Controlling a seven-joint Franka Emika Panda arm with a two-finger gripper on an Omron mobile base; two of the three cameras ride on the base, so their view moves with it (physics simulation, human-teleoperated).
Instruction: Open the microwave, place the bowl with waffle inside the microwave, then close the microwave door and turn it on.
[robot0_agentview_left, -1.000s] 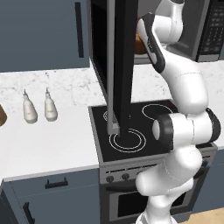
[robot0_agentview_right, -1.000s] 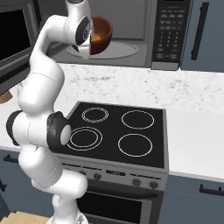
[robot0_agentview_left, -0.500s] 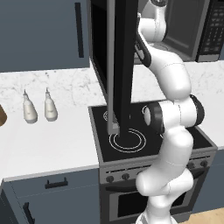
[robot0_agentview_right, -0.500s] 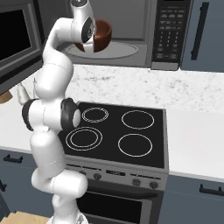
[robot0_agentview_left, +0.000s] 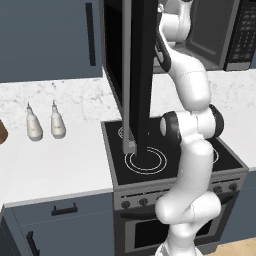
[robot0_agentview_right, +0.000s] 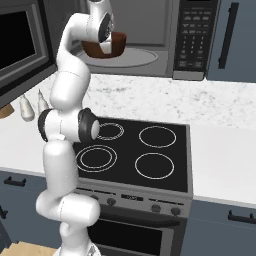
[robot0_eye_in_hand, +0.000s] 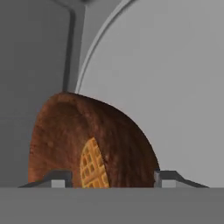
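Above the turntable (robot0_agentview_right: 135, 57), bowl (robot0_agentview_right: 105, 47) pinched by end effector (robot0_agentview_right: 106, 46), fingertips (robot0_eye_in_hand: 57, 178) mostly cut off.

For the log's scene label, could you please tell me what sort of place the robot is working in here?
A simulated home kitchen, by the look of it: a black cooktop stove with burner rings and knobs, an open built-in microwave above it, a white marble counter, and blue-grey cabinets.

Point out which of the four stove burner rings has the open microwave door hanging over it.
The front-left burner ring, double-circled: the microwave door hangs directly above it. The other three rings lie clear of the door.
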